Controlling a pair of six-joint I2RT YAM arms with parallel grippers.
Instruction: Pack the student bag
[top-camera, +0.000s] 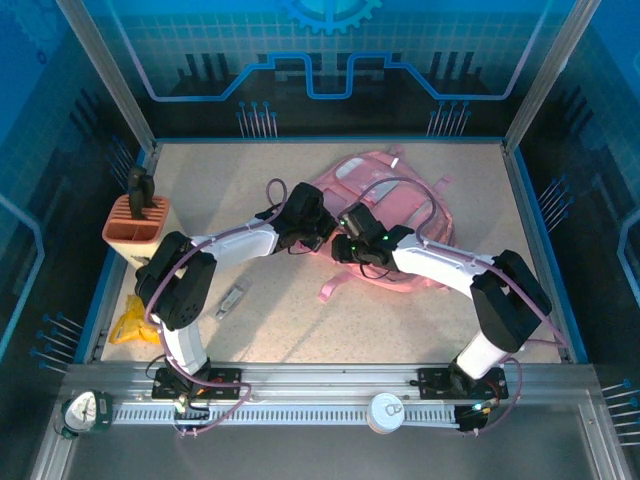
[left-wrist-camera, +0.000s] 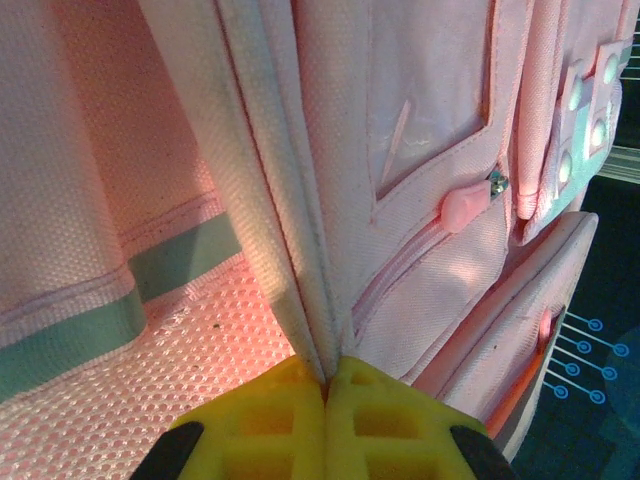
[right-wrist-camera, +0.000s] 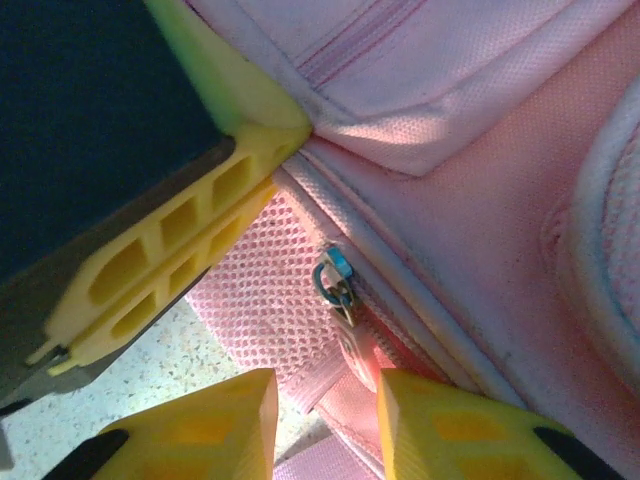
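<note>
**Bag Not Yet Packed**

We judge packing unstarted: a small grey object lies loose nearby. The left gripper clamps a seam of the large soft pink backpack, mid-table. The right gripper stands partly open, empty, just short of its metal zipper pull.

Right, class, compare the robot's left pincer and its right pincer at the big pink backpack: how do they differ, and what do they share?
The left pincer is shut, while the right pincer stands open. The left pincer pinches a seamed fold of the soft pink backpack. The right pincer grips nothing, and a small metal zip pull lies just ahead of its gap. Both are yellow-tipped and close against the backpack.
</note>
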